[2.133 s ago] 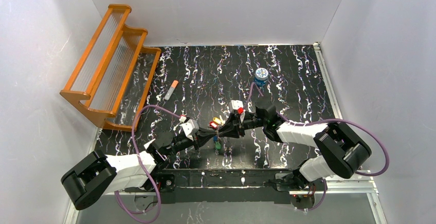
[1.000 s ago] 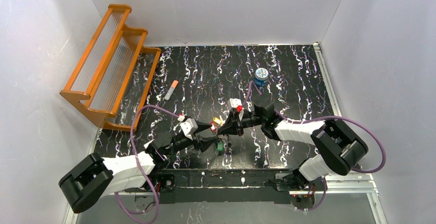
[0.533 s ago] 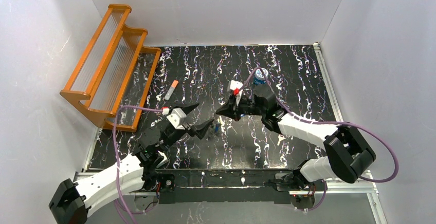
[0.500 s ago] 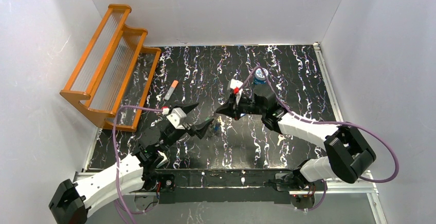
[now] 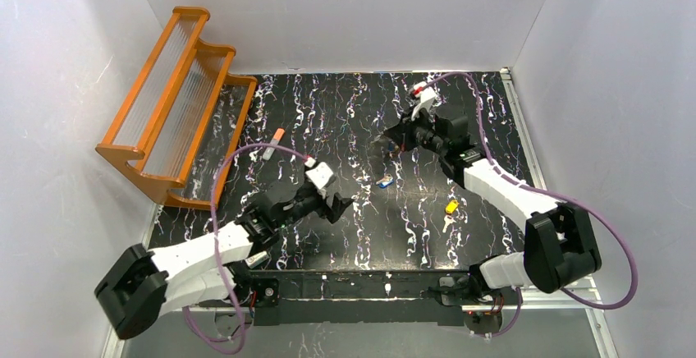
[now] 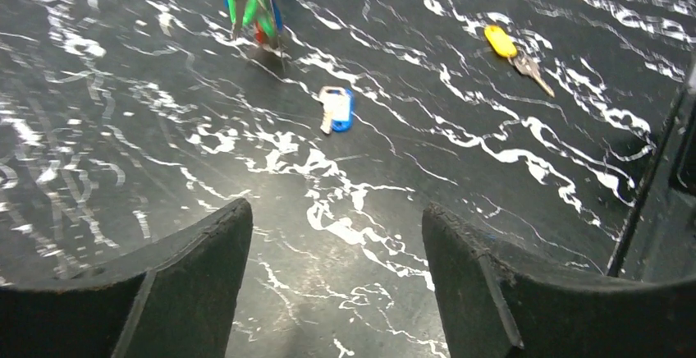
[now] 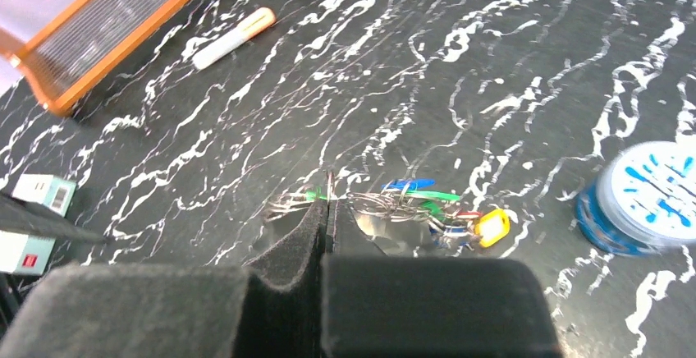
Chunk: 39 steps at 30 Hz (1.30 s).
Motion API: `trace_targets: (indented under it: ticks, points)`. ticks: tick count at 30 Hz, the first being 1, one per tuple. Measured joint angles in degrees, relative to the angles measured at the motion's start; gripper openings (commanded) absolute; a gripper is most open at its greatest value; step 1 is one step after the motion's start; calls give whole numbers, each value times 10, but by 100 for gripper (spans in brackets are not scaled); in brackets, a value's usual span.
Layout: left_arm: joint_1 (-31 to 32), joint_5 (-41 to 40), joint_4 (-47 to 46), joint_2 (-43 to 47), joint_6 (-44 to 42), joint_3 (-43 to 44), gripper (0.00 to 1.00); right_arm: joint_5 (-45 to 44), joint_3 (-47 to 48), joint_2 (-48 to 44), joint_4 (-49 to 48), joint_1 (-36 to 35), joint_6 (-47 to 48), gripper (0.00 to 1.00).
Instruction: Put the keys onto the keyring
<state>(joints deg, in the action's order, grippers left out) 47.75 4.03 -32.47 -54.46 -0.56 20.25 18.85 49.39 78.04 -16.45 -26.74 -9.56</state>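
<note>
My right gripper (image 7: 328,202) (image 5: 392,140) is shut on the keyring (image 7: 279,203), a thin pale wire loop held above the mat at the back right. A bunch of keys hangs from it: green (image 7: 435,196), blue (image 7: 408,184) and yellow (image 7: 492,227) heads. The left wrist view shows that bunch (image 6: 254,1) at the top. A loose blue key (image 5: 384,181) (image 6: 336,109) and a loose yellow key (image 5: 451,207) (image 6: 509,46) lie flat on the mat. My left gripper (image 5: 341,204) (image 6: 336,210) is open and holds nothing, well above the mat just short of the blue key.
An orange-tipped white tube (image 5: 274,144) (image 7: 232,38) lies at the mat's left. The orange rack (image 5: 172,103) stands at the far left. A round blue tin (image 7: 648,198) sits right of the hanging bunch. White walls close in the mat.
My right arm has swung to the back right with the bunch. A blue key and a yellow key now lie loose on the mat. My left gripper has moved a little toward the back.
</note>
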Motion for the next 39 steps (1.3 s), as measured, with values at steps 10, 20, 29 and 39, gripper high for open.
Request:
trace_targets:
  ticks: [10,20,29,39]
  points:
    - [29,93,-31,-243,-8,87,67,-68,0,-82,42,42,-21,1]
    - [54,144,-44,-395,-119,189,63,-151,0,-118,106,70,-9,1]
    - [54,179,-8,-478,-295,281,54,-167,-2,-119,163,148,-36,1]
    - [47,189,127,-576,-456,416,42,-132,-24,-132,175,173,-56,1]
